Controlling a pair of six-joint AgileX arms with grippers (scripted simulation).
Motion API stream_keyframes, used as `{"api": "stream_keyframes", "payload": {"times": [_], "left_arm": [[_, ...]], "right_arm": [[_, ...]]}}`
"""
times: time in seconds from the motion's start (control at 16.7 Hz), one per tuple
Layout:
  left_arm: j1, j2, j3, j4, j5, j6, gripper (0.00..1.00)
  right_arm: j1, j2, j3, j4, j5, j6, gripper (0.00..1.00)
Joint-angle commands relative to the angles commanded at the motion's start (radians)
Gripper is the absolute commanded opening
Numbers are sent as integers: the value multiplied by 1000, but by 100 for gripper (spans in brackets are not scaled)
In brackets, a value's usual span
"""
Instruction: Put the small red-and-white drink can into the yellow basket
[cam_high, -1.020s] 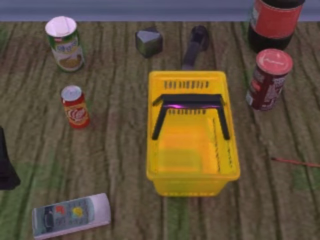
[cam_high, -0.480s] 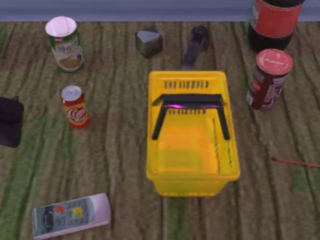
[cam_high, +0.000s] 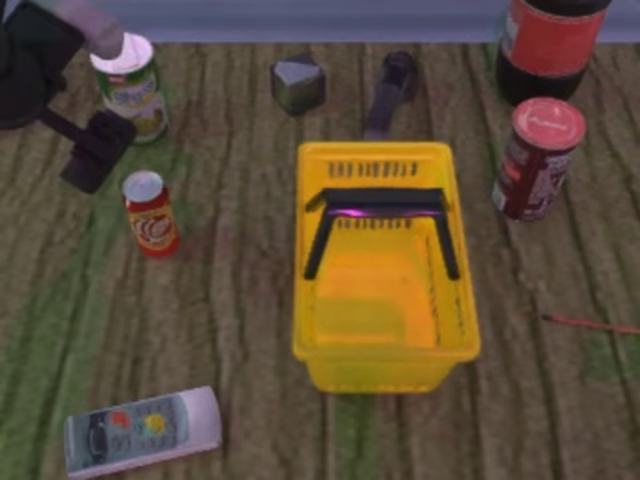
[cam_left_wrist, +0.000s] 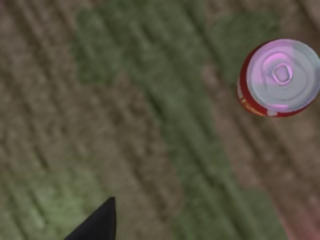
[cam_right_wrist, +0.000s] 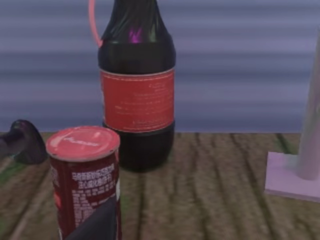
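- Left gripper (cam_high: 95, 150): hovering at the top view's left side, just beside the small red-and-white drink can (cam_high: 150, 213) and the green-and-white can (cam_high: 130, 88); whether its fingers are apart or together cannot be told.
- Small red-and-white drink can: standing upright on the table (cam_high: 240, 300), well apart from the yellow basket (cam_high: 385, 265); its silver top is showing in the left wrist view (cam_left_wrist: 281, 76).
- Yellow basket: sitting at mid-table, black handles folded across it.
- Right wrist view: showing the dark-red canister (cam_right_wrist: 86, 180) in front of a dark bottle (cam_right_wrist: 136, 85).
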Motion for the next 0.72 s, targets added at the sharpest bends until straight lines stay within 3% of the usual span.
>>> {"api": "stream_keyframes", "payload": {"times": [0.36, 0.72], "left_arm": [[-45, 465, 386, -248, 0, 119, 100], [-60, 583, 484, -316, 3, 152, 100]], "right_arm": [[0, 0, 0, 0, 0, 0, 100], [0, 0, 0, 0, 0, 0, 100]]}}
